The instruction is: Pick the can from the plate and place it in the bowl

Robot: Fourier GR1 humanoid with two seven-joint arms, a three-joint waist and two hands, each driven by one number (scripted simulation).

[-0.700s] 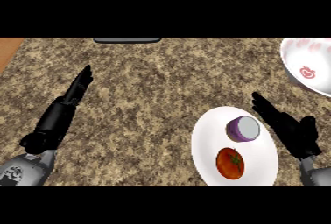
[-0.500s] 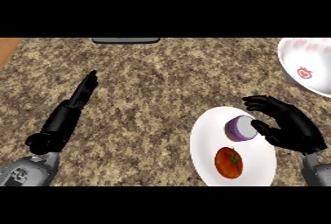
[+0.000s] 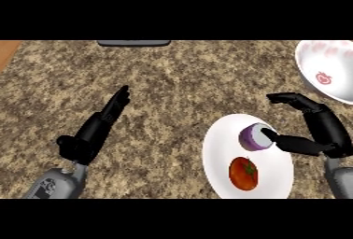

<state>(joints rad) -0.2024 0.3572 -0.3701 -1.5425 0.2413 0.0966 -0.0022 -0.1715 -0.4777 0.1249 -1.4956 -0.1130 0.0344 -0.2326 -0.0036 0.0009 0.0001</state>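
The can (image 3: pixel 254 137), purple-sided with a pale top, sits on the upper part of the white plate (image 3: pixel 221 158) in the lower right of the frame, and just below it on the same plate I see a red tomato (image 3: pixel 243 173) with a small green stem mark. My right hand (image 3: pixel 324 133) is at the right edge of the plate, beside the can: its thumb (image 3: pixel 293 144) stretches left across the plate's rim with the tip touching or almost touching the can's right side, while its fingers (image 3: pixel 293 99) arch above, spread apart from the thumb and pointing toward the upper left, well clear of the can. So the hand is spread wide around nothing, with the can not yet enclosed. The bowl (image 3: pixel 324 70), white with a reddish pattern and a small red emblem inside, is cut off by the frame's upper right corner, apart from the plate and above my right hand. My left hand (image 3: pixel 96 130) shows in the lower left over the speckled brown granite counter (image 3: pixel 179 88), fingers straight and held together, pointing toward the upper right, with nothing in it. A dark flat object (image 3: pixel 134 43) lies at the top edge of the counter, near the middle, and I cannot tell what it is. A strip of orange-brown surface (image 3: pixel 8 49) shows at the upper left corner.
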